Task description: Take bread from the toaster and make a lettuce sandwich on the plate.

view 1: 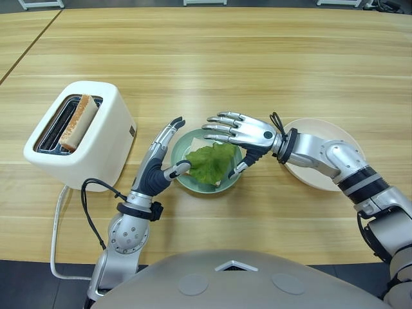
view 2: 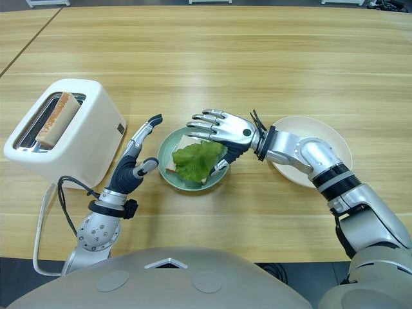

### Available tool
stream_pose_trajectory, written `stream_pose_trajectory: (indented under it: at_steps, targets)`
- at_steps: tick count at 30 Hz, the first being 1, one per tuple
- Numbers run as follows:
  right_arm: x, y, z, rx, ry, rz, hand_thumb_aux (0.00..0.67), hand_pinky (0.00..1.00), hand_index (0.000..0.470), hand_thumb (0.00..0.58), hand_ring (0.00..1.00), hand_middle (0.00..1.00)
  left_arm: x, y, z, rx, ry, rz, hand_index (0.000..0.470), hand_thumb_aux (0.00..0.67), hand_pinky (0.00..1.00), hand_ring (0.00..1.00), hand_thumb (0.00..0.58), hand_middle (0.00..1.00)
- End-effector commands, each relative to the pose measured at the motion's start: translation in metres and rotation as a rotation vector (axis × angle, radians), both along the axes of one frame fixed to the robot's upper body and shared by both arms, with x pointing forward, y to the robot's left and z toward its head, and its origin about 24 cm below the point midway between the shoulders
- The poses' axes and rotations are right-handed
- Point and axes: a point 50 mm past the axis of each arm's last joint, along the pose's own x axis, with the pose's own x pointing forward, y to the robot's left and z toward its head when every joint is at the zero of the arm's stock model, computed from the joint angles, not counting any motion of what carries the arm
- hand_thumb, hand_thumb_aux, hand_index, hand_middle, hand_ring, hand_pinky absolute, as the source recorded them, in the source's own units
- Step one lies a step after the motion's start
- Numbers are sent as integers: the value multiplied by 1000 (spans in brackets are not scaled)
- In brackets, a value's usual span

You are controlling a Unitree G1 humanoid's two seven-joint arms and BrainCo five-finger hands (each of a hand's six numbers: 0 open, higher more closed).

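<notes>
At the centre of the worktop (view 1: pixel 225 64), a green plate (view 1: pixel 201 188) is seen with a lettuce leaf (view 1: pixel 211 162) laid on a pale bread slice (view 2: pixel 171 165). Only the corners of that slice are exposed at the leaf's edge.

At the left, a white toaster (view 1: pixel 96 148) is set on the worktop at an angle. A second slice of bread (view 1: pixel 78 121) is held upright in its slot, the top standing proud of the opening. A pale cord (view 1: pixel 58 238) is run from the toaster toward the near edge of the worktop.

The left hand (view 1: pixel 158 164) is positioned just beside the green plate, on its left. Its fingers (view 1: pixel 168 132) are extended and nothing is held; the thumb is pointed toward the plate's rim.

The right hand (view 1: pixel 248 132) is held over the right part of the green plate, palm down. Its fingers (view 1: pixel 222 129) are spread flat above the leaf and nothing is gripped. The thumb is angled down near the leaf's right edge; contact with the leaf cannot be determined.

A white plate (view 1: pixel 309 177) is located to the right of the green one, partly covered by the right forearm.
</notes>
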Motion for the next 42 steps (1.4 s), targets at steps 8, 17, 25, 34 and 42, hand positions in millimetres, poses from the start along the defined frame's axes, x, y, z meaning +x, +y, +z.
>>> stream_pose_trajectory:
  at_steps: [8, 17, 25, 34, 42]
  targets:
    - [-28, -17, -40, -169, 537, -78, 0, 0, 0, 0, 0, 0, 0, -3, 0, -1, 13, -29, 0, 0, 0, 0, 0, 0]
    - [-10, -26, 20, 208, 206, -242, 0, 0, 0, 0, 0, 0, 2, 15, 72, 55, -225, -64, 0, 0, 0, 0, 0, 0]
    - [-30, -52, 25, 293, 147, -378, 0, 0, 0, 0, 0, 0, 8, 102, 94, 732, -169, 320, 0, 0, 0, 0, 0, 0]
    - [-37, -55, 20, 309, 172, -405, 0, 0, 0, 0, 0, 0, 8, 149, 70, 933, 37, 494, 0, 0, 0, 0, 0, 0]
    - [-37, -53, 16, 285, 166, -404, 0, 0, 0, 0, 0, 0, 10, 158, 58, 945, 92, 508, 299, 426, 0, 0, 503, 0]
